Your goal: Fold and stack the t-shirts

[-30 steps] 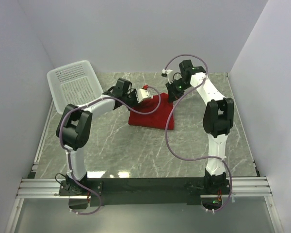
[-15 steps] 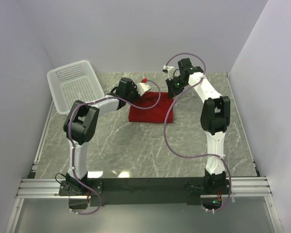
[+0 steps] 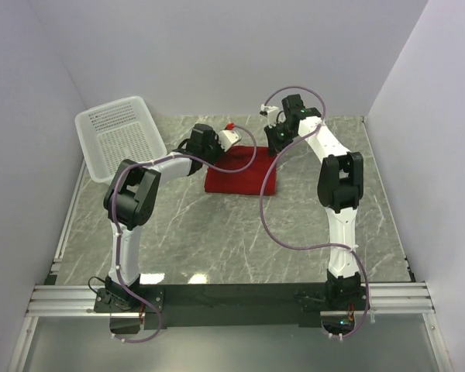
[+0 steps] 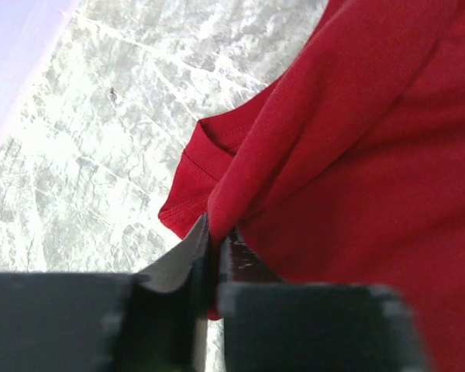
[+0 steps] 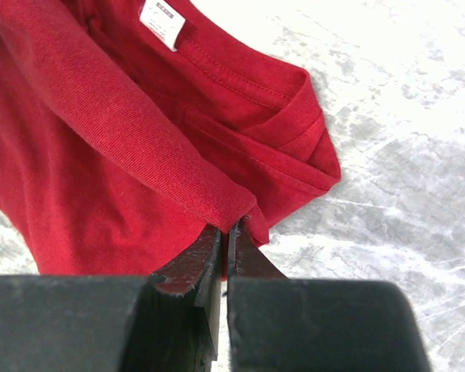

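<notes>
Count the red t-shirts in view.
1. The red t-shirt lies mid-table, its far edge pinched by the left gripper and right gripper. Another could hide within the folds.

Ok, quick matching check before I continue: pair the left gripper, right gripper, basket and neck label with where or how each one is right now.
1 left gripper
2 right gripper
3 basket
4 neck label

a far-left corner of the table
b inside the collar
c shut on a t-shirt fold beside the collar
d shut on a t-shirt fold on the basket's side

Pairs: 1-d, 2-c, 3-a, 4-b
</notes>
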